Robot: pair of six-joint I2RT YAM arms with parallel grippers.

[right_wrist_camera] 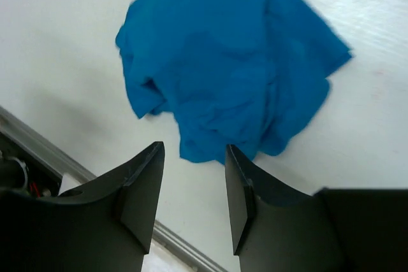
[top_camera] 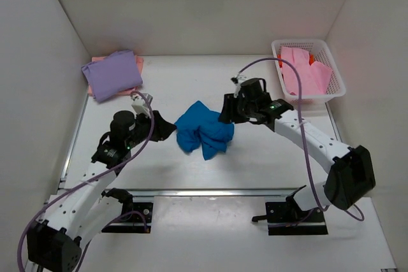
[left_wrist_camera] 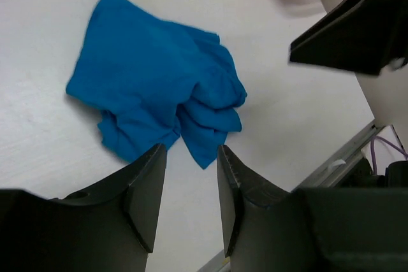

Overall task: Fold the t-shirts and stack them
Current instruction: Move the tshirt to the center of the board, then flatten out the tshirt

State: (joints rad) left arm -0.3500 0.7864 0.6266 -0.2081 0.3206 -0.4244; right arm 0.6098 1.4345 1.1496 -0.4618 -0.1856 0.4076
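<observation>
Left gripper and right gripper hang released and empty, flanking the crumpled blue t-shirt on the bench; not yet folded, it likely needs spreading flat next.

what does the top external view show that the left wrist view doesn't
Only top external: a folded lavender t-shirt on a salmon one at the far left corner, and a light pink t-shirt lying in the white basket. Only left wrist: the left gripper up close, its jaws apart with nothing between them. Both: the crumpled blue t-shirt lying loose on the table, and a corner of that basket.
</observation>
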